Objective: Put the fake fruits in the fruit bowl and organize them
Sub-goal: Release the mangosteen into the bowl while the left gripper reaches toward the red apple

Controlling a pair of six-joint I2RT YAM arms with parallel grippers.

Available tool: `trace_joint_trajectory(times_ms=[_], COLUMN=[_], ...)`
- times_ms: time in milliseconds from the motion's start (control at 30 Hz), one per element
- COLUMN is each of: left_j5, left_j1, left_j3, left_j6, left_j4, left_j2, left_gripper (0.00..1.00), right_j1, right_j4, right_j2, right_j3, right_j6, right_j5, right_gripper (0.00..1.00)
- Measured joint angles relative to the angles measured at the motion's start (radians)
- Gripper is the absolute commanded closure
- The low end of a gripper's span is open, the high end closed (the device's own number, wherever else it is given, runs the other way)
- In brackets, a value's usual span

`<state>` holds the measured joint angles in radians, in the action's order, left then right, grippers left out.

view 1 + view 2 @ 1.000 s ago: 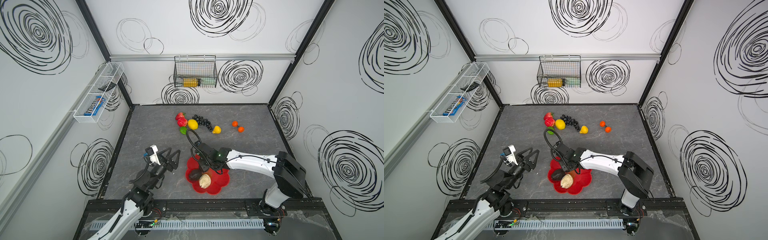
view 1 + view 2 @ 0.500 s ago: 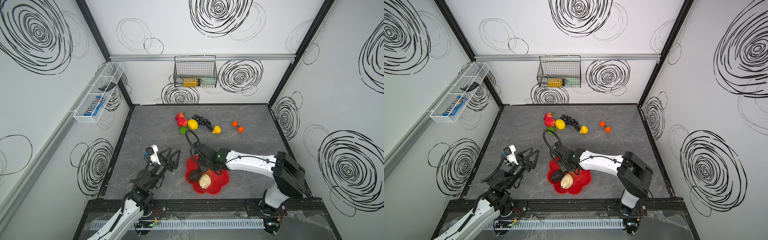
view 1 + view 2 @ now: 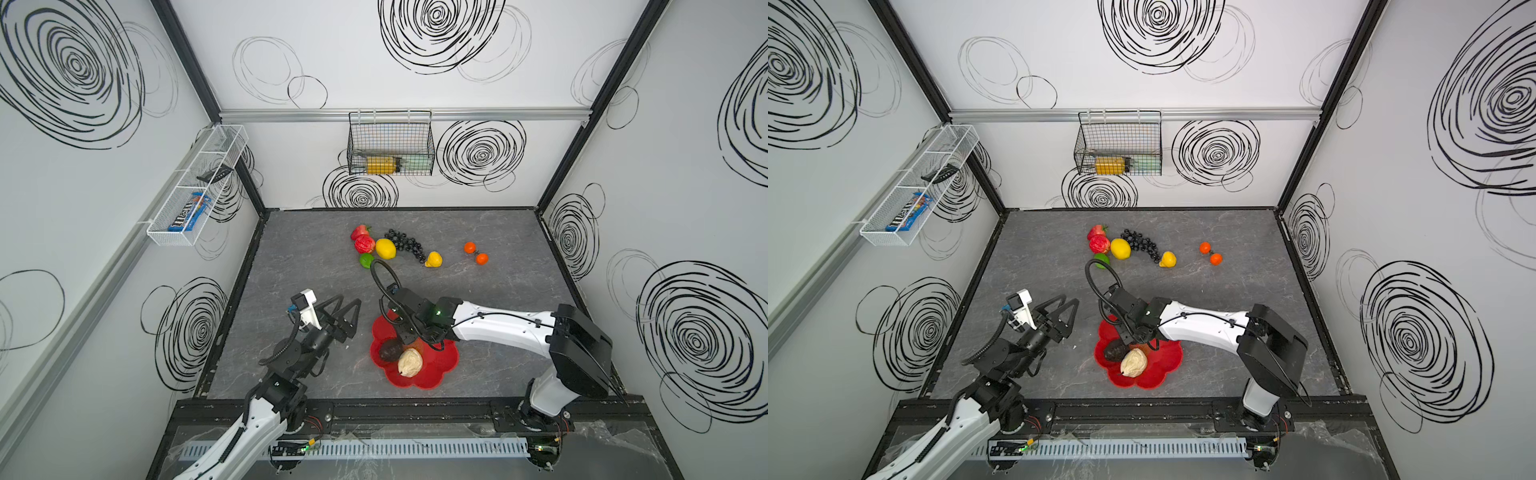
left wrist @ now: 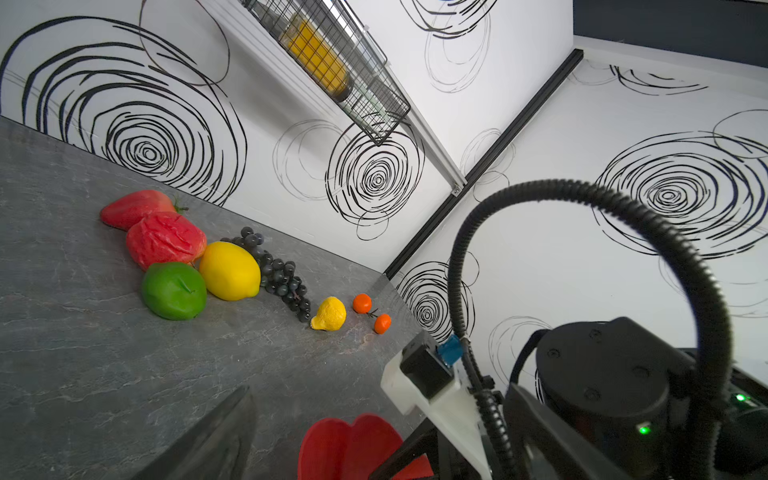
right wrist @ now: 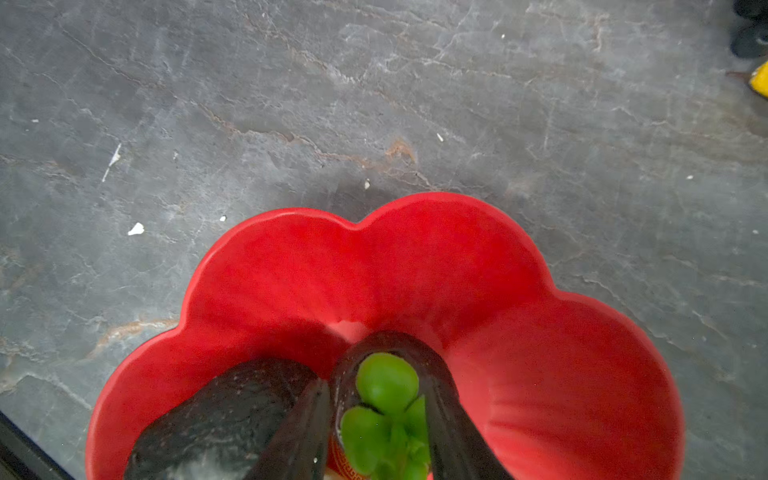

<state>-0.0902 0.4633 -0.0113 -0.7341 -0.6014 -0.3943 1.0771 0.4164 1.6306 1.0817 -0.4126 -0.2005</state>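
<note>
Grey stone-look surface, white swirl-painted walls. A black wire basket hangs at the back, a white mesh basket on the left wall. The fruit bowl sits near the front, holding avocado and beige lumpy fruit. Right hand straddles a green-topped fruit inside it; whether it pinches I cannot tell. Left hand hangs spread beside the bowl.

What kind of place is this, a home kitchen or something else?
Probably a robot laboratory test cell: two white-and-black robot arms stand at a grey stone-patterned table, white walls with black scribbled swirls enclose it, and small plastic fruits lie on it.
</note>
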Motion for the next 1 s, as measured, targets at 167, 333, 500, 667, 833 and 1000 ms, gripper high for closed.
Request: trace_joint_trajectory(times_ms=[167,333,500,667,833,1000], left_j5=[-0.005,-0.006,-0.007,0.011,0.075,0.139], left_j1=[-0.002,-0.005,-0.006,-0.006,-0.009,-0.030], left_j3=[0.000,0.000,-0.081,-0.291,-0.497,-0.691], left_j6=[0.000,0.000,0.016,0.074,0.122,0.145], left_j4=[0.000,0.026,0.156,0.282,0.370,0.452], left_j2=[-0.048,-0.135,-0.343,-0.576,-0.785,-0.985], left_gripper=[0.04,0.03,0.02,0.02,0.03,0.04], right_j1=[-0.002,-0.032,-0.143,-0.318,-0.472,-0.544], right_j4=[0.029,0.042,-0.038,-0.167,-0.322,-0.464], right_j2=[-0.058,-0.193,-0.425,-0.644,-0.778,-0.816], right_j3=[0.020,0.018,-0.106,-0.340,-0.574,-0.752], right_j6=[0.006,0.026,0.053,0.059,0.048,0.016], right_j5=[-0.042,-0.108,-0.172,-0.155,-0.090,-0.032], right_gripper=[0.46,0.43,0.35,0.28,0.23,0.18])
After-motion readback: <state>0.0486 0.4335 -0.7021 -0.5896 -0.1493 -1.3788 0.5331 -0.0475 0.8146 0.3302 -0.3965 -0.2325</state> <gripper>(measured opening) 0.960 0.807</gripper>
